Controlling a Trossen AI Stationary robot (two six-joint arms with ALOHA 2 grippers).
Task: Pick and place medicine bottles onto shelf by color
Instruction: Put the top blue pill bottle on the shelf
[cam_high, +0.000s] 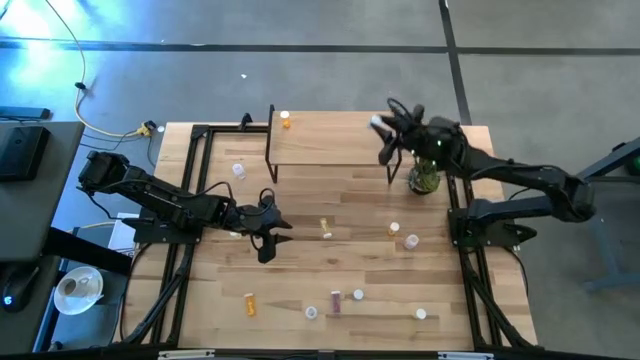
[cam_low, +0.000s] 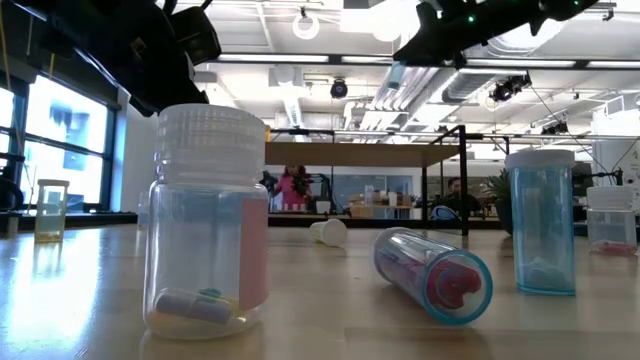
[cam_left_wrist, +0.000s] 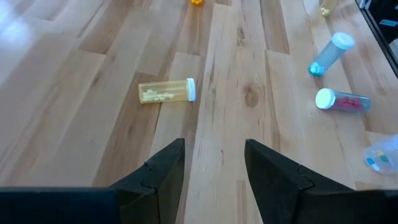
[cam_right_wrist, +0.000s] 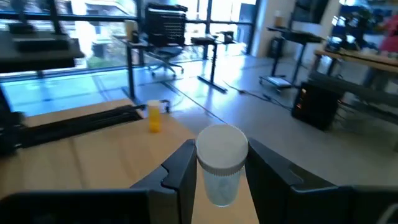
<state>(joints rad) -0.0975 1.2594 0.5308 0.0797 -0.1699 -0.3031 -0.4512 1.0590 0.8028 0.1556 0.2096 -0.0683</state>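
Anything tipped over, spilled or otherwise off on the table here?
Some medicine bottles lie on their sides rather than upright: a yellow one ahead of the left gripper, and a red-filled one farther off. Nothing looks spilled or broken.

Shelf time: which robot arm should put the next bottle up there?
The right one, probably. Its gripper already holds a pale white-capped bottle over the shelf. The left gripper hovers empty, jaws open, above the table.
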